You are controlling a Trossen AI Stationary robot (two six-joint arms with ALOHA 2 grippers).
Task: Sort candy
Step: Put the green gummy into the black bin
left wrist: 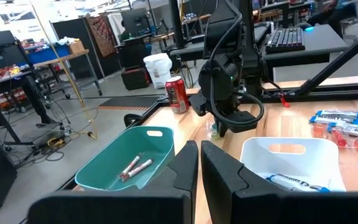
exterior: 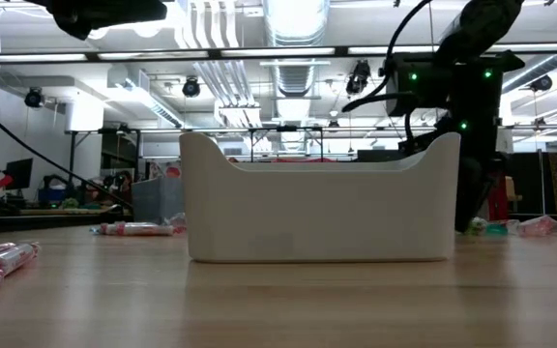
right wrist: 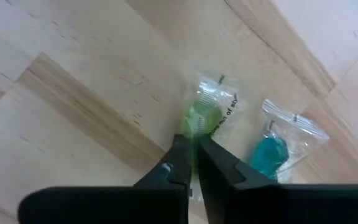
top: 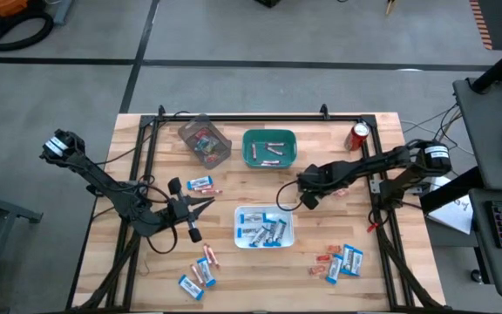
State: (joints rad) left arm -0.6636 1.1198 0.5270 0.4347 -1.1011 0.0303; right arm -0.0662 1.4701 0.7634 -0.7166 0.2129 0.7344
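The wooden table (top: 260, 281) carries everything. Of the two dark arms, the right one is at work: the right claw (top: 306, 200) is down at the table top to the right of the white bin (top: 265, 209) and the teal bin (top: 269, 133). The red soda can (top: 359, 135) stands well off behind it. Its wrist camera shows the fingers drawn almost together on a green sweet (right wrist: 204, 112) in a clear crinkled wrapper that lies flat on the wood. A teal sweet (right wrist: 271, 152) in the same kind of wrapper lies just beside it.

The left claw (top: 200, 207) waits above the table on the far side of the white bin, with the clear bin (top: 190, 131) beyond it. Its fingers are closed to a thin slit, and I see nothing between them. A blue-and-white packet (top: 200, 184) and some pinkish candy lie near it.

The white bin holds a heap of blue-and-white packets (top: 264, 231), and the teal bin holds a few pinkish-white sticks (left wrist: 132, 167). Loose candy (top: 342, 260) lies well apart from the right claw toward the table's near edge. A second scatter (top: 197, 276) lies below the left claw.

I'd judge the green sweet to be almost weightless, a small firm lump inside thin, slick film. The wrapper will crumple and may slide out of a shallow pinch. The flat sealed edges give little to hold. The claw should close across the lump at the middle of the wrapper, and it needs only light pressure. The neighbouring sweet is close enough to get nudged or dragged along.
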